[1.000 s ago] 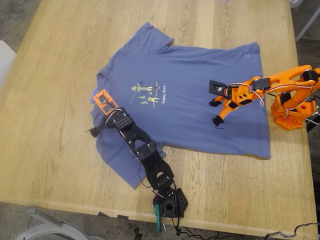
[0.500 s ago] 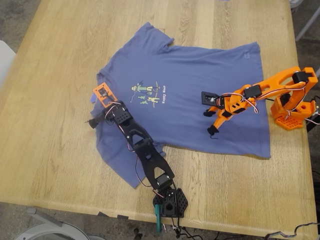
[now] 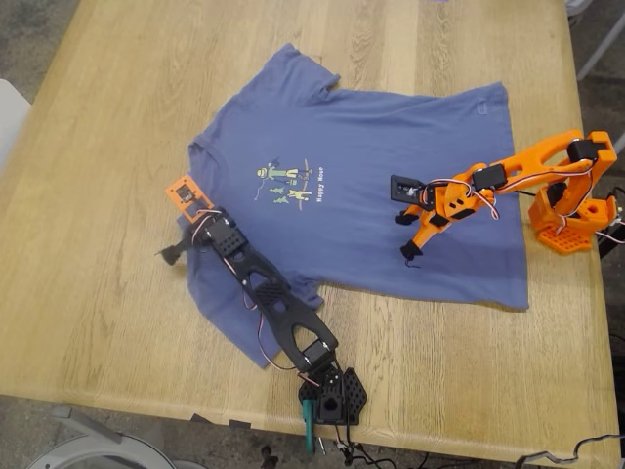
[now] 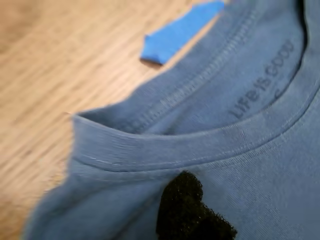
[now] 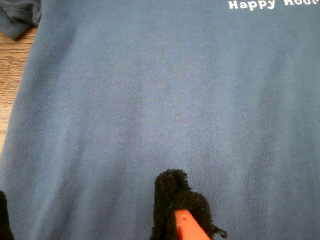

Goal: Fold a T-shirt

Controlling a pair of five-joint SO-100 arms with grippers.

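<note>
the t-shirt [image 3: 371, 186] lies spread flat and print-up across the middle of the wooden tabletop [image 3: 98, 117]. its collar points to the exterior view's left edge and its hem to the right edge. one sleeve reaches toward the far edge. the other lies toward the near edge, with the black arm stretched over it.

my first pincer [image 3: 176, 249] is low at the collar, at the shirt's border with bare wood. the first wrist view shows one black pad [image 4: 182, 207] over the neckband, and whether the jaws are apart or together i cannot tell. just beyond the collar a blue tape scrap [image 4: 180, 31] sits on the wood, with one end against the neckband.

my second pincer [image 3: 406, 237], on the orange arm, hangs over the shirt's lower body. its jaws are spread and nothing is between them, with the "happy hour" lettering [image 5: 255, 5] ahead of it.
</note>
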